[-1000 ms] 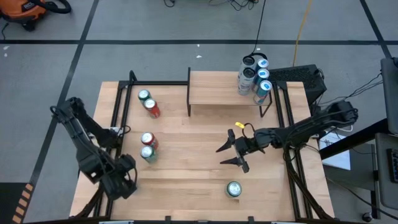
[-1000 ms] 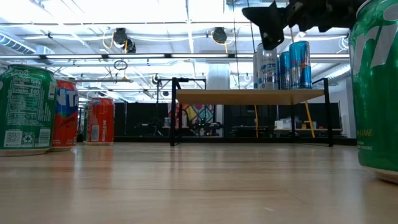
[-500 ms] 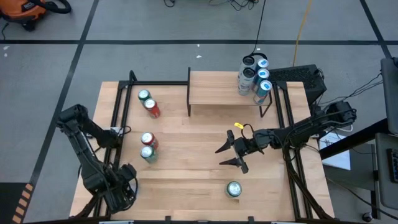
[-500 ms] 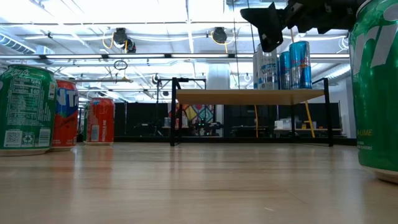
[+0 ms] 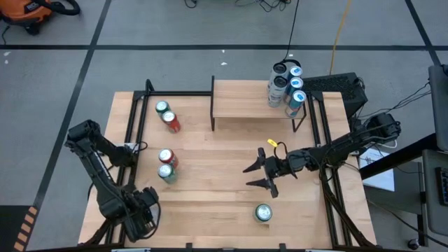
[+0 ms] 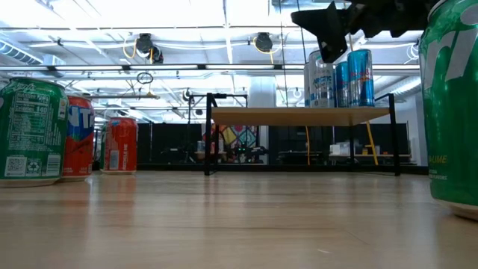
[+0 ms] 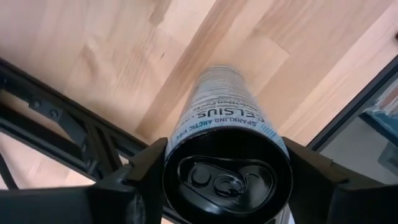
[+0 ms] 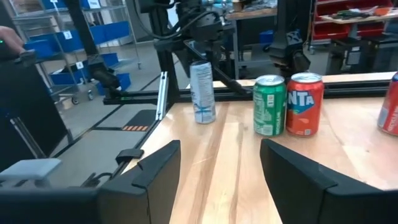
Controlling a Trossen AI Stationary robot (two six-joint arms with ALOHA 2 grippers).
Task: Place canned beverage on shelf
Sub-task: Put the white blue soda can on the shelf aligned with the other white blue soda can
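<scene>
The left end effector (image 7: 227, 180) had just narrowed around a slim white Celsius can (image 7: 225, 124) at lower left, seemingly gripping it; shelving could begin.

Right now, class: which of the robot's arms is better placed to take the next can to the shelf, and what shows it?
Left. The left gripper already brackets the tall Celsius can at the table's near-left corner. The right gripper hangs open and empty mid-table, though nearer the shelf.
</scene>
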